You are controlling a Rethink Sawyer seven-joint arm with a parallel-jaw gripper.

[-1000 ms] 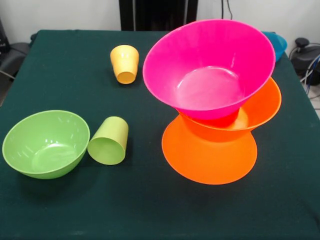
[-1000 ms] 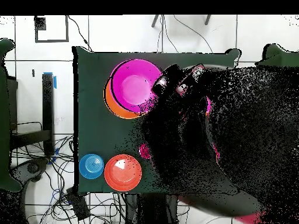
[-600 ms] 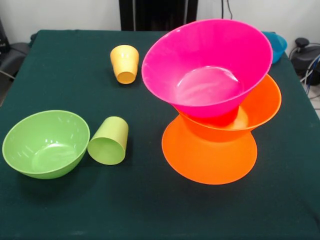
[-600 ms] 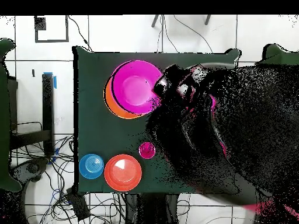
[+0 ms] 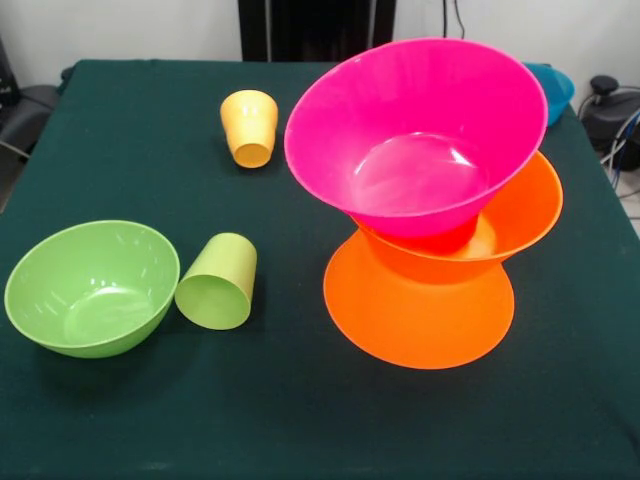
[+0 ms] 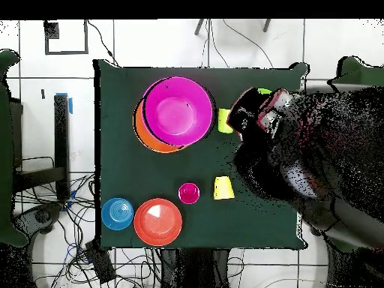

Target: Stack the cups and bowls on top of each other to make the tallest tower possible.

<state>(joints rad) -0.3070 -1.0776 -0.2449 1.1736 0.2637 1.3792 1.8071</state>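
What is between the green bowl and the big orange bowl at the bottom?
The lime green cup lies on its side between the green bowl and the bottom orange bowl, seen in the front view.

A dark green cloth-covered table fills most of the front view and appears as a dark rectangle from overhead. The surrounding floor is pale with dark grid lines. Tangled black cables lie on the floor beside and below one table corner. A square black outline is marked on the floor near another corner. In the front view, a black stand rises behind the table's far edge, against a pale wall.
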